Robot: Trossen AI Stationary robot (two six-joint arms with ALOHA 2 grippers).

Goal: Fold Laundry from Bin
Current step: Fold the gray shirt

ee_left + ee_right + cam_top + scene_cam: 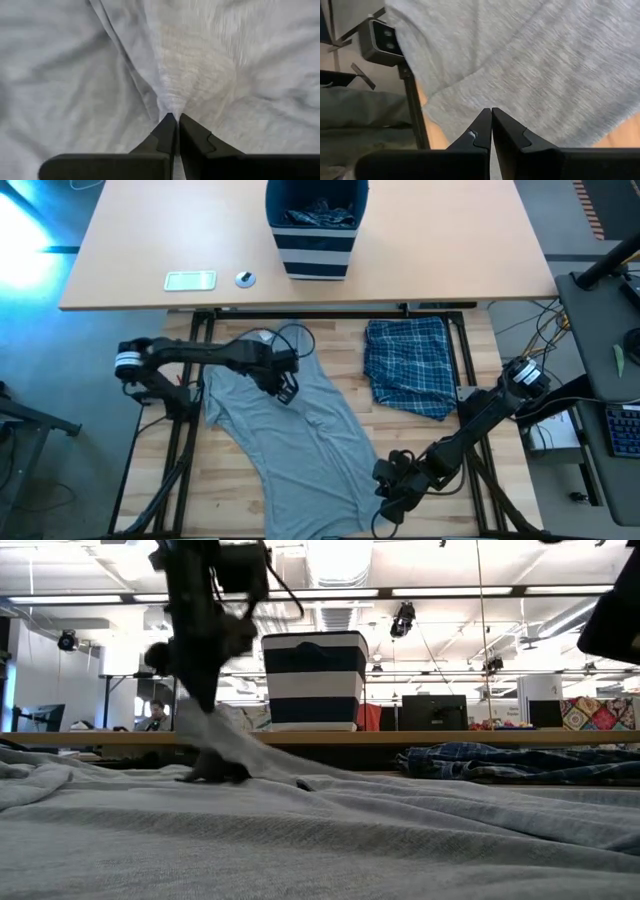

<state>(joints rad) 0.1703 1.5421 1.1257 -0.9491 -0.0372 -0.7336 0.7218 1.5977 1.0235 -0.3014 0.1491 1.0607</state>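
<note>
A grey T-shirt (290, 445) lies spread on the wooden table. My left gripper (287, 392) stands over the shirt's far part, shut on a pinch of it; in the low view the cloth rises in a peak (208, 725) under that arm. My right gripper (392, 485) is at the shirt's near right edge, shut on nothing. A folded blue-and-white plaid garment (410, 365) lies flat on the table at the right. The navy striped bin (315, 225) stands on the tan table beyond, with more laundry (318, 217) inside. My left gripper pinches a gathered fold of the grey T-shirt (171, 107) between its two fingertips, coming from above and pointing steeply down. The cloth is drawn up into creases that run to the tips, while the rest of the shirt lies on the table. My right gripper is shut on nothing above the grey T-shirt near its near right edge (485, 102), slanting down from the table's right. The cloth spreads away from the tips with the wooden table (436, 132) showing below it.
A phone (190, 280) and a small round object (245, 278) lie on the tan table left of the bin. The low camera on its stand (380, 35) is at the table's near edge. Bare wood (240, 490) shows at the near left.
</note>
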